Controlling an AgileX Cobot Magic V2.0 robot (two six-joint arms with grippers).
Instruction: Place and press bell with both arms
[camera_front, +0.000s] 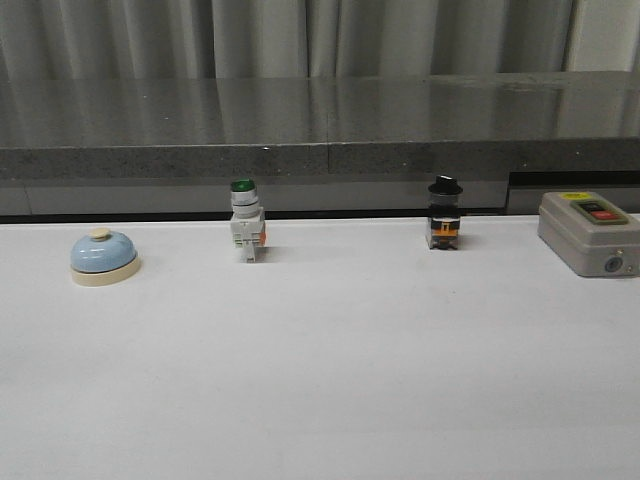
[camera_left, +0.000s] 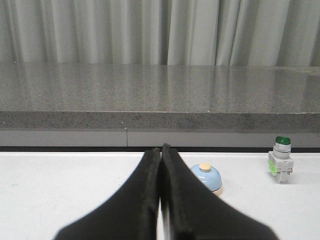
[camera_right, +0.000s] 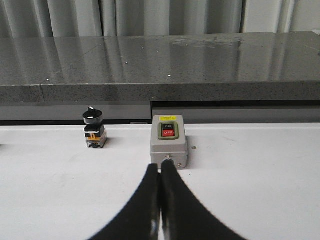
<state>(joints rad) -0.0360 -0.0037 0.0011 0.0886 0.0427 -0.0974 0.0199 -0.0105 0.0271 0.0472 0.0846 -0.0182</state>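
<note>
The pale-blue dome bell (camera_front: 102, 257) with cream base and cream button stands upright at the far left of the white table. It also shows in the left wrist view (camera_left: 206, 176), partly hidden behind one finger. My left gripper (camera_left: 160, 150) is shut and empty, short of the bell. My right gripper (camera_right: 160, 166) is shut and empty, pointing at the grey box. Neither arm shows in the front view.
A green-capped white push-button switch (camera_front: 246, 220) stands mid-left at the back, also in the left wrist view (camera_left: 280, 160). A black-knob selector switch (camera_front: 444, 213) stands right of centre. A grey box with red button (camera_front: 588, 232) sits far right. A dark stone ledge (camera_front: 320, 125) runs behind the table.
</note>
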